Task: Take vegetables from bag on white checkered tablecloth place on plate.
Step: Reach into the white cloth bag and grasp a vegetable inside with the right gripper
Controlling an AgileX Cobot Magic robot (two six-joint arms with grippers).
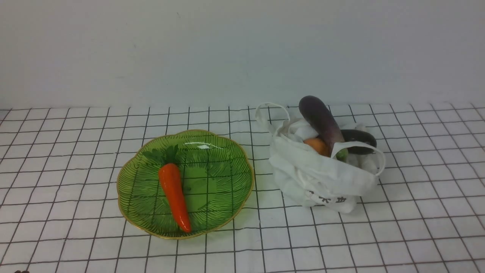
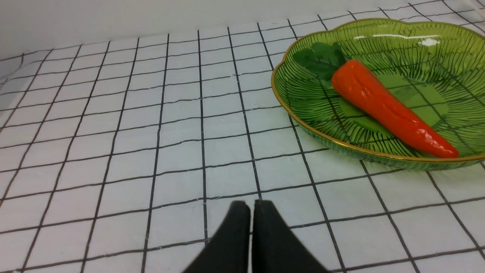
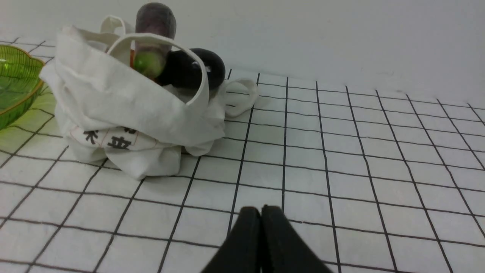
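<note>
The white cloth bag [image 1: 322,174] sits right of centre on the checkered tablecloth [image 1: 75,125]. A purple eggplant [image 1: 320,119], a blackish oblong vegetable [image 1: 358,141] and an orange rounded one [image 1: 316,146] stick out of its mouth. The green glass plate [image 1: 227,170] lies to its left and holds an orange carrot [image 1: 174,191]. Neither gripper shows in the front view. My left gripper [image 2: 252,206] is shut and empty above the cloth, short of the plate [image 2: 303,113]. My right gripper [image 3: 260,211] is shut and empty, short of the bag [image 3: 113,113].
A plain white wall [image 1: 242,49] rises behind the table. The plate's edge [image 3: 15,98] shows beside the bag in the right wrist view. Bare cloth lies in front of the plate and the bag.
</note>
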